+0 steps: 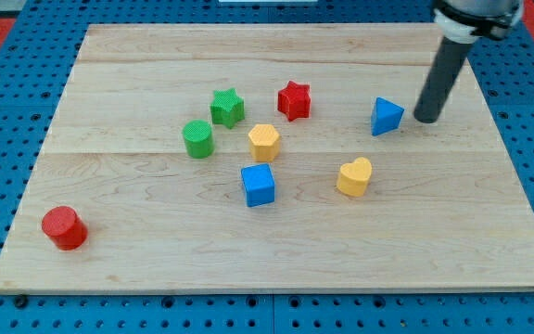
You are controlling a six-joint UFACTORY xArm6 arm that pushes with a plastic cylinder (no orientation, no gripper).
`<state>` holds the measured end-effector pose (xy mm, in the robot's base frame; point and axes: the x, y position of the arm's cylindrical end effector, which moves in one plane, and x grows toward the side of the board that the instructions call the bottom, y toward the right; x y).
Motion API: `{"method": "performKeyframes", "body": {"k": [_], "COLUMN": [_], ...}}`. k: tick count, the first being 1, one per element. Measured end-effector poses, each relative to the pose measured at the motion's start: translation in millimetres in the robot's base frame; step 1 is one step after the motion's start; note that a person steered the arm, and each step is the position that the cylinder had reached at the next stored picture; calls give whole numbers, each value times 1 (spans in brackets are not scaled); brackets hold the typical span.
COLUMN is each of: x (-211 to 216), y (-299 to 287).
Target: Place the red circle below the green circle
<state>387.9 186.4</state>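
While my tip (426, 118) rests on the wooden board (137, 56) near the view's top right, just right of the blue triangle (387, 116), the red circle (64, 227) sits well apart by the bottom-left corner. I see the green circle (197, 138) left of centre, beside the green star (227, 107) and near the yellow hexagon (263, 141). With only a bare rod and no fingers, I grip nothing.
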Motion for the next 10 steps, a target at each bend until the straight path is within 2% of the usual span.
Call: {"method": "performKeyframes", "body": {"k": [1, 2, 3, 4, 7, 8, 9, 10], "x": [2, 57, 171, 230, 220, 210, 181, 123], "y": [-56, -14, -10, -68, -380, -455, -383, -345]}}
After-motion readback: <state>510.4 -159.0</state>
